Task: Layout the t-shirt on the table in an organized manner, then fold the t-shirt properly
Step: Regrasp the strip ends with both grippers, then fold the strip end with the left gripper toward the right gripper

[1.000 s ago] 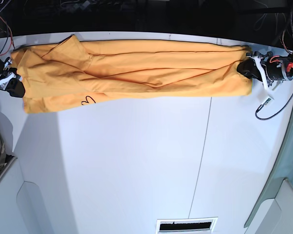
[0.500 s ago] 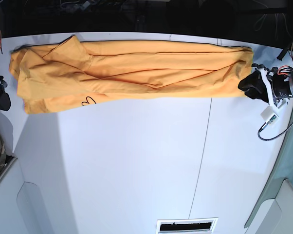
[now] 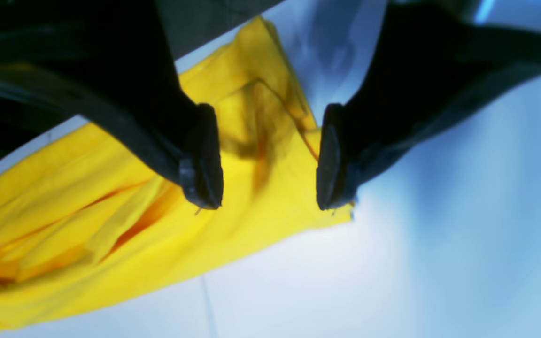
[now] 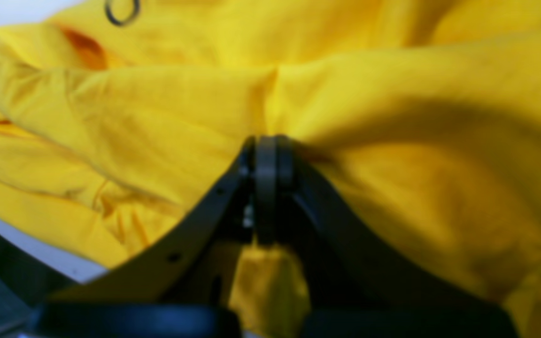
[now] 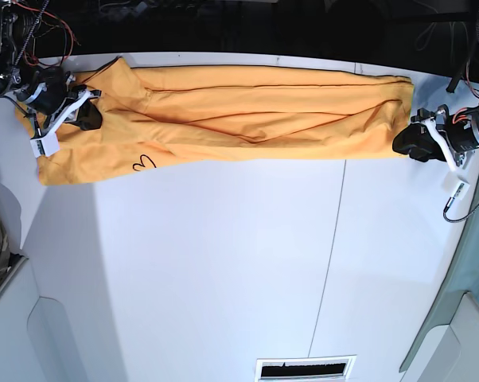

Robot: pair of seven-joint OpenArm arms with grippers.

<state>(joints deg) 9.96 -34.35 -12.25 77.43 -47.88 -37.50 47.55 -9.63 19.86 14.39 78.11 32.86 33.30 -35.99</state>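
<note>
Pinching t-shirt [image 4: 167,122] fold, right pincer [image 4: 266,155]; left wrist view shows left pincer [image 3: 269,159] apart, empty.

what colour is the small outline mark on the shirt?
Dark, black-looking mark on the orange-yellow t-shirt; base view.

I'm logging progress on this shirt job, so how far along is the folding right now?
Early stage. Done: the t-shirt lies stretched in a long bunched band along the far side of the table. In hand: the right gripper is shut on a pinch of cloth at one end, while the left gripper is open over the other end's corner, holding nothing. Left: spreading it flat, since deep creases remain, then every fold.
</note>
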